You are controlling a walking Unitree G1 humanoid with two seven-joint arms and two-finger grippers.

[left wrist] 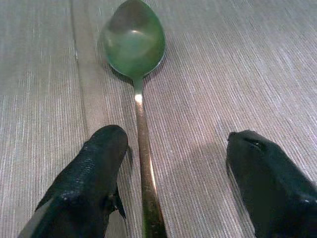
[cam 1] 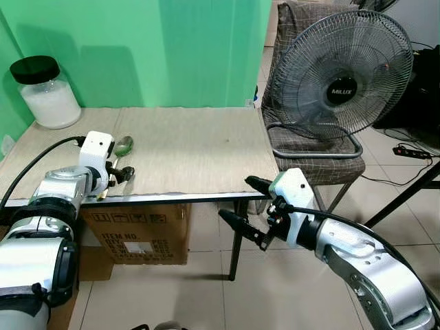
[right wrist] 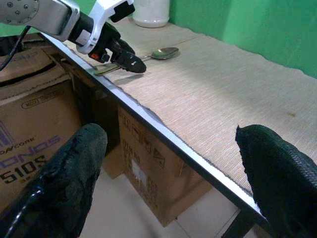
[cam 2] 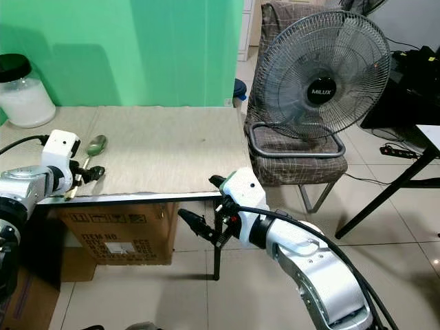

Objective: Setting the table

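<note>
Item: spoon, metal, lying flat on the woven mat of the table, close to the near edge on the robot's left side.
Long axis: handle toward the near table edge, bowl away toward the green wall; runs roughly along the reach of the left gripper.
Left gripper: low over the mat at the handle end; jaws parted wide, nothing gripped.
Relation to jaws: handle passes between the two fingers, off centre, just beside one finger and well apart from the other; contact with the near finger cannot be told.
Right gripper: off the table, above table height at the near edge toward the right corner; jaws spread wide, empty; well apart from the spoon.
Nearer arm: left, by a clear margin.
Judgement: fingers probably need centring across the handle before closing; thin flat handle likely to slip on the mat if pinched off centre.
Also present: jar with black lid at the far left corner; standing fan beside the table; cardboard box beneath.
</note>
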